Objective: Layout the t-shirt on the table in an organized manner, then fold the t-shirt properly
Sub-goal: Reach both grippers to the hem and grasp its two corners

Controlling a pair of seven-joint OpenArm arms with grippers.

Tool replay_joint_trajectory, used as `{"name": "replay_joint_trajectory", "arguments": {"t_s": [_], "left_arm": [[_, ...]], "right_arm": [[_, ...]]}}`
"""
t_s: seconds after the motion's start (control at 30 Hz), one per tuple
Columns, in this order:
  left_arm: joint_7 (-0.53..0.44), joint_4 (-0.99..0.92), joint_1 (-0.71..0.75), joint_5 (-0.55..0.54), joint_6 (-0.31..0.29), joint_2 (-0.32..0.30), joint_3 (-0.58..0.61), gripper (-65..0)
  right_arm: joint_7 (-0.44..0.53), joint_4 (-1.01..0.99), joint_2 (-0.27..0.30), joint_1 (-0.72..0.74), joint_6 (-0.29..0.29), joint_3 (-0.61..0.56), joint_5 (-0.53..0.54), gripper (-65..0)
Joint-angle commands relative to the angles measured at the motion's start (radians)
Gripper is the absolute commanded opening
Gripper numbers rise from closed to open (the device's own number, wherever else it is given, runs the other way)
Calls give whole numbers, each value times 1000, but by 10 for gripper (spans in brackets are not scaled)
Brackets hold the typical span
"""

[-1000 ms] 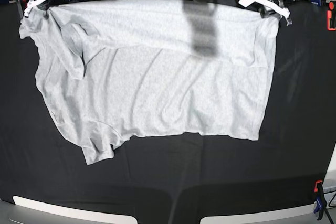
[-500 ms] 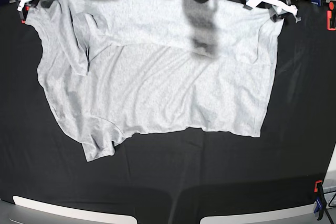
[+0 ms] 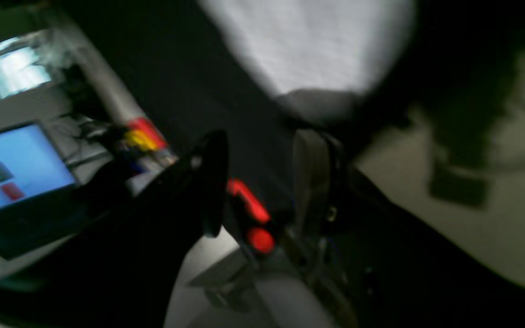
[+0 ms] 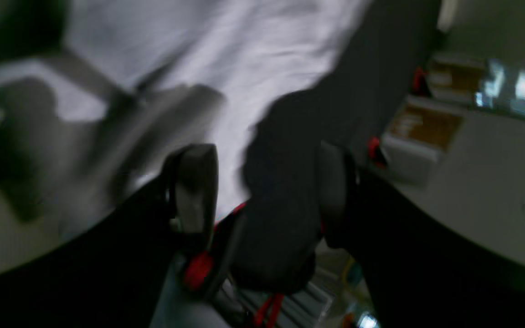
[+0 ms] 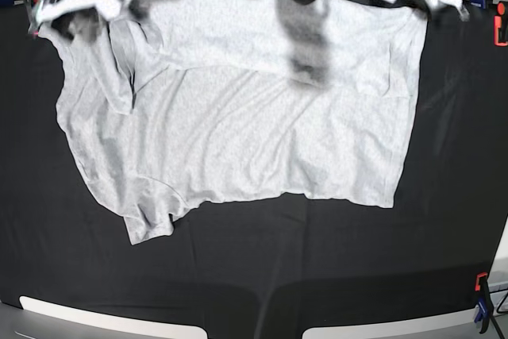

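Black cloth-covered table (image 5: 333,260), light-grey t-shirt (image 5: 238,117) spread flat across its far half

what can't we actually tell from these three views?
- Print on the t-shirt: none shows in the base view; which side faces up cannot be told.
- Both pincers in the base view: motion blur smears them at the top edge.
- Right pincer, right wrist view: open, shirt blurred beyond.
- Left pincer, left wrist view: gap visible, surroundings blurred.
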Motion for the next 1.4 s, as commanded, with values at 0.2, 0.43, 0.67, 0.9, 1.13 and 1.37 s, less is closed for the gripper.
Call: {"name": "replay_joint_trajectory", "arguments": {"t_s": [0.2,0.43,0.67,0.9,1.13,1.37], "left_arm": [[-13,22,-328,-175,26,-8,-2,-425],[-85,19,-678,-479,25,35,-2,-425],[-153,-64,-830,-604,-24,190,-2,-426],[-161,-445,-1018,-739,-74,234,-2,-426],[-185,-927,-1244,-1048,-124,270,-87,-426],[-190,-1246,-1359,-1408,-370,282,-327,-426]], "right_arm": [[76,1,-99,346,56,111,225,-321],[224,-154,-292,685,269,283,571,-321],[228,-550,-495,1080,500,317,809,-321],[212,-1054,-669,1443,565,318,731,-321],[362,-1479,-730,1647,435,319,552,-321],[381,-1626,-732,1664,435,319,559,-321]]}}
